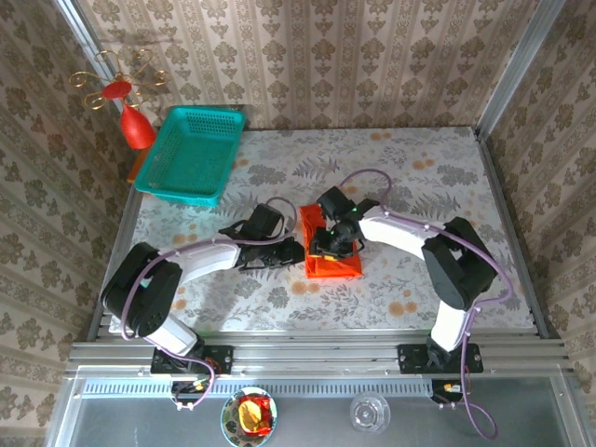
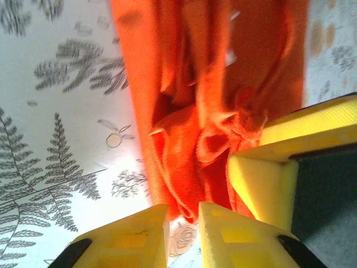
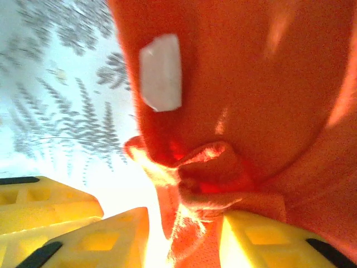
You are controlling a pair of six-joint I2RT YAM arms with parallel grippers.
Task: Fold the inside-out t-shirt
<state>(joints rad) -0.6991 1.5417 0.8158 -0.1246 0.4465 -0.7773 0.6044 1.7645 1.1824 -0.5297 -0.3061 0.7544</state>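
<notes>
No readable text anywhere I can see. The white tag point(image 3: 160, 72) on the inside-out t-shirt point(image 3: 251, 84) is just a blurry blank.

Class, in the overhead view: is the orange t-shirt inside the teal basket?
No, the t-shirt lies on the table, well apart from the basket.

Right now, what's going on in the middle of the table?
Both arms reach in over the orange t-shirt, which lies folded into a small bundle mid-table. The left gripper sits at the bundle's edge, its jaws slightly parted. The right gripper has bunched fabric between its parted jaws; whether it actually grips the cloth is unclear. The teal basket sits apart at the far left of the table.
</notes>
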